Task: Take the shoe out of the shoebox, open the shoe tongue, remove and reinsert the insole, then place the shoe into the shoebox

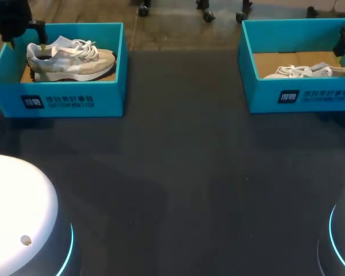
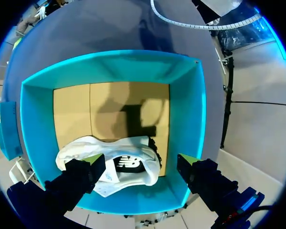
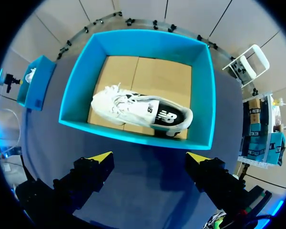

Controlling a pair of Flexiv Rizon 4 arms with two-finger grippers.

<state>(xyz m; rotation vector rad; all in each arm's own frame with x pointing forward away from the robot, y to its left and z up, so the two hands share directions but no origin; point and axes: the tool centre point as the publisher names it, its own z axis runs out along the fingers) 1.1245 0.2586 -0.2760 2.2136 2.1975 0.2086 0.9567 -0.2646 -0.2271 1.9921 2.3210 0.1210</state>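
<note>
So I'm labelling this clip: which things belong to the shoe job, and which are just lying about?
Job: left shoebox, left shoe, left fingers at its heel.
Idle, maybe next: right shoebox, right shoe, right fingers.

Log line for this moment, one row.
left jaws open over left shoe heel in left box | right jaws open, outside right box | right shoe in box, neither lifted

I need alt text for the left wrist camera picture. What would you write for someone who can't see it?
A two-fingered claw with yellow tips hangs open over a white shoe lying in a teal shoebox with a cardboard floor. One finger is over the shoe, the other by the box's wall.
</note>
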